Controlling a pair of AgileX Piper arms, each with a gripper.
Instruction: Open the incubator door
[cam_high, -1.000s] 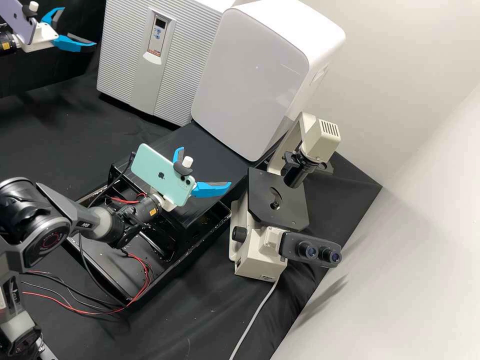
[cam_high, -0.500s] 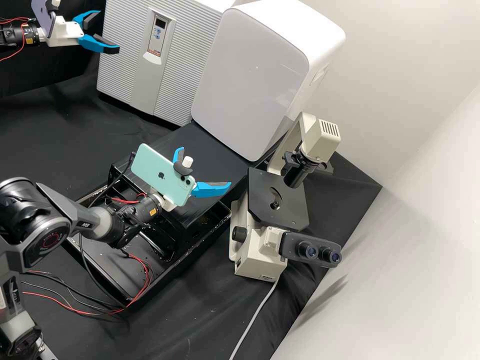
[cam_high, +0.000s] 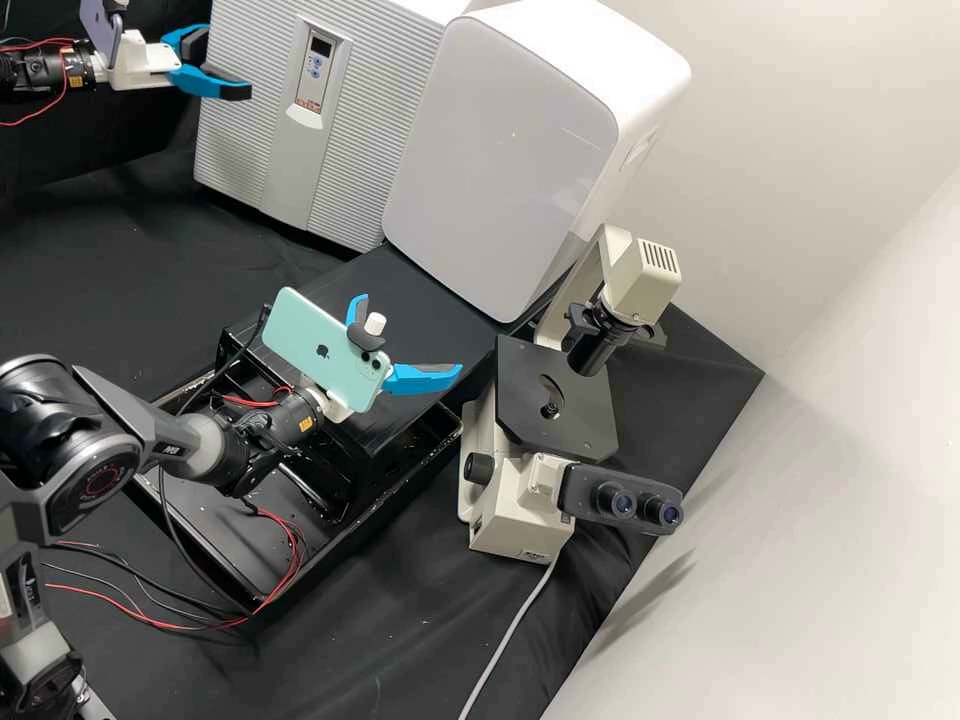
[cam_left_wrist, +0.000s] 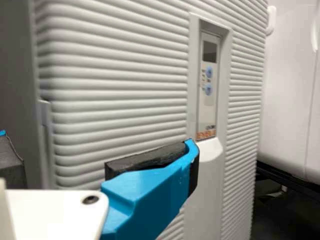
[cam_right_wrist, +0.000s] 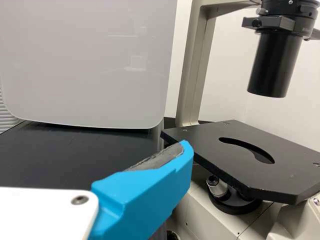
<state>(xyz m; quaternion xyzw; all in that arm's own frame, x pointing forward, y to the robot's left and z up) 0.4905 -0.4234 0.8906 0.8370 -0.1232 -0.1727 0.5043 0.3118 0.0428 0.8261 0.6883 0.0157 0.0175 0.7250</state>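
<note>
The incubator (cam_high: 245, 140), a pale box with a ribbed front, stands at the back left in the high view, its door closed. My left gripper (cam_high: 228, 66) is open at the incubator's left side, one finger overlapping its front there. In the left wrist view, the open left gripper (cam_left_wrist: 97, 142) has a finger before the ribbed door (cam_left_wrist: 115, 90), near the smooth strip below the control panel (cam_left_wrist: 208, 85); contact is unclear. My right gripper (cam_high: 410, 335) holds nothing, its fingers spread above the black platform; in the right wrist view, the right gripper (cam_right_wrist: 145, 192) shows one finger.
A white rounded cabinet (cam_high: 500, 150) stands right beside the incubator. The microscope (cam_high: 555, 400) is close to the right gripper, its black stage (cam_right_wrist: 245, 160) beyond the finger. Loose wires (cam_high: 285, 590) lie by the black frame (cam_high: 235, 575).
My left gripper has moved rightward and slightly down in the high view, up to the incubator's front, and its wrist has turned. The right arm has kept still.
</note>
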